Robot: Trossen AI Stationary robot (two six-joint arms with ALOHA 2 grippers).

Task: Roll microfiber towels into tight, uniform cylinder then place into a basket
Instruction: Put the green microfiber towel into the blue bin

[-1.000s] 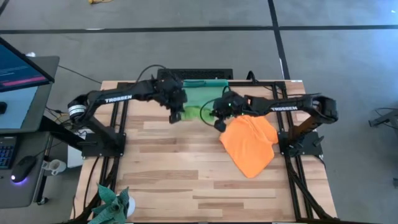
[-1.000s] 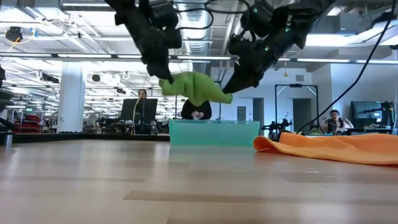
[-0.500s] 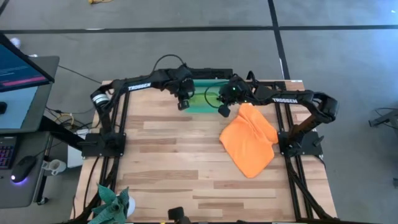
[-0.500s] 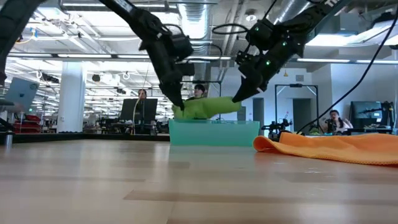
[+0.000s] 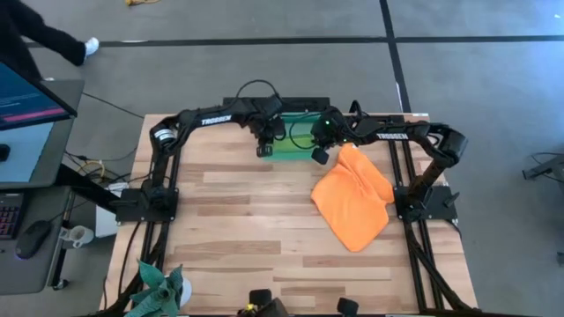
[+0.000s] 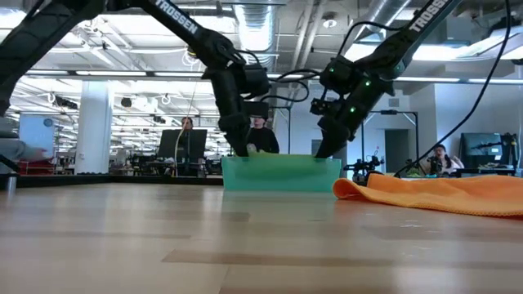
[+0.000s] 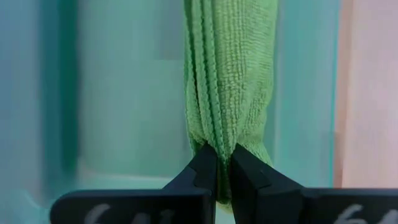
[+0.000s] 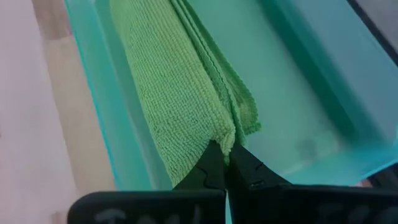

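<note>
The lime green towel (image 8: 174, 93), rolled into a long bundle, lies low inside the teal-green basket (image 6: 282, 173) at the table's far edge, along the basket's near wall. My left gripper (image 7: 217, 177) is shut on its left end and my right gripper (image 8: 224, 167) on its right end, both reaching down into the basket. In the low view only a sliver of the green towel (image 6: 255, 150) shows above the rim. The orange towel (image 5: 352, 198) lies spread and rumpled on the table to the basket's right, touched by neither gripper. My left gripper pinches the left end of the green roll (image 7: 219, 146) between its two fingers, several layers together. The fingers slant steeply down from above, in line with the roll. The roll stretches away from them along the basket floor (image 7: 124, 93). My right gripper pinches the right end of the green roll (image 8: 221, 140) between its fingertips, where the layers' edges bunch together. It slants down from the table's right, in line with the roll. The roll lies inside the basket beside its near wall (image 8: 102, 124).
A dark green spiky plant (image 5: 159, 289) stands at the table's near left corner. The bare wooden tabletop (image 5: 247, 220) spreads in front of the basket. A desk with a monitor (image 5: 31, 97) stands left of the table; people show in the room behind.
Both grippers have gone toward the table's far edge and down, staying shut. The green roll, which hung between them above and in front of the basket, has come down inside the basket. The orange towel has stayed where it was.
</note>
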